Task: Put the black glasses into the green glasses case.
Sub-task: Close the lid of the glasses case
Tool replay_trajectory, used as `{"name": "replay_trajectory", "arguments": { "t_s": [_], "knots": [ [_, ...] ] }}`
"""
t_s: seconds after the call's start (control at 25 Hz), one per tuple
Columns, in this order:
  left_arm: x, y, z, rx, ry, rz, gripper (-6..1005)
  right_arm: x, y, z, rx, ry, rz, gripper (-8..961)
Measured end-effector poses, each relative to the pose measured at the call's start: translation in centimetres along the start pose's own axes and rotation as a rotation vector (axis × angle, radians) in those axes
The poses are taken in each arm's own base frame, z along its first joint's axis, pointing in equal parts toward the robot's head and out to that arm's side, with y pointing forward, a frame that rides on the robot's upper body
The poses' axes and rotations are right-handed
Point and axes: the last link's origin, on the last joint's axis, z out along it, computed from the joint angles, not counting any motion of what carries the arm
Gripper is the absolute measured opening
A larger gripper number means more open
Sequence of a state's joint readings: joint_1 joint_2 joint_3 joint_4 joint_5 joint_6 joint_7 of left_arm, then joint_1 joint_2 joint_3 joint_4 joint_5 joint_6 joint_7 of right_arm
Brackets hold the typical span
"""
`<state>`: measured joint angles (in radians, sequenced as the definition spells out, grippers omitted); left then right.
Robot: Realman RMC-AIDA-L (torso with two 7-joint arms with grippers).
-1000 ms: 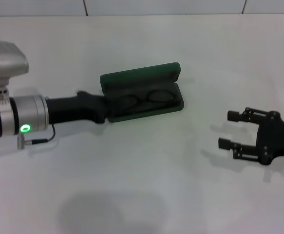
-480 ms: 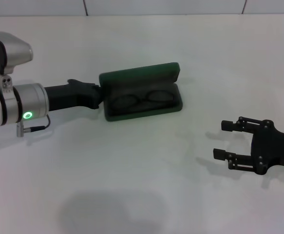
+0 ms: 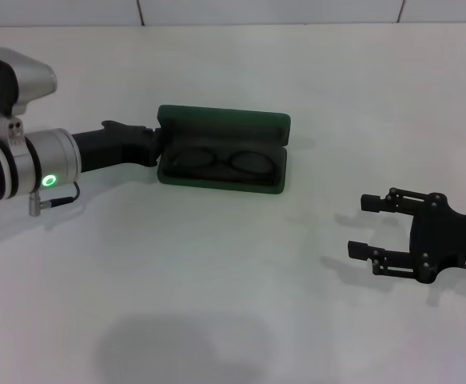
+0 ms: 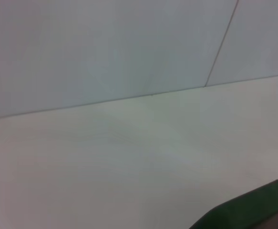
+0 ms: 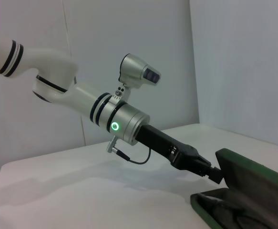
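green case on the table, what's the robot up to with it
The black glasses already lie inside the open green glasses case. The left end effector is at the case's left end, by the lid's edge, so it seems to be handling the case itself. The right end effector hovers open above the table, well off to the right, idle.

**Three cameras, one open case in common**

The head camera looks forward and down from above, taking in the white worktop [image 3: 233,304], the green glasses case [image 3: 223,158] and both arms from a middling distance. The left wrist camera sits low and very close, facing across the worktop toward the wall [image 4: 105,47]; only an edge of the case shows in a corner. The right wrist camera looks low across the worktop at the left arm [image 5: 124,121] and the case's end. All three share the case.
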<state>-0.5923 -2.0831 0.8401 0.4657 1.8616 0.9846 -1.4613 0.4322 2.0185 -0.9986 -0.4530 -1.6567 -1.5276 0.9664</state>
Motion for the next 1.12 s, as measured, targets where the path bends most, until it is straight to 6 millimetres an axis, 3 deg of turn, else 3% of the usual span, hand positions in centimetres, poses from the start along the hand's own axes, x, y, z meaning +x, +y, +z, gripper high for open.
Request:
{"name": "replay_trajectory", "arguments": {
  "t_s": [0.4,0.68,0.88,1.12],
  "knots": [
    [1.0,1.5,-2.2,-0.208,0.007,-0.113,56,0.0,-0.3,-0.2,0.022,0.001,-0.001,721],
    [4.5,2.9,-3.1,-0.213,0.059,-0.109,57,0.2,-0.8,-0.1,0.051,0.022,-0.006,722],
    [7.1,2.6,-1.3,-0.077,0.084,-0.139,58,0.2,-0.9,-0.1,0.058,0.02,-0.005,722],
    [8.3,3.5,2.2,0.062,0.019,-0.153,59,0.2,-0.9,-0.1,0.057,0.018,-0.004,722]
  ]
}}
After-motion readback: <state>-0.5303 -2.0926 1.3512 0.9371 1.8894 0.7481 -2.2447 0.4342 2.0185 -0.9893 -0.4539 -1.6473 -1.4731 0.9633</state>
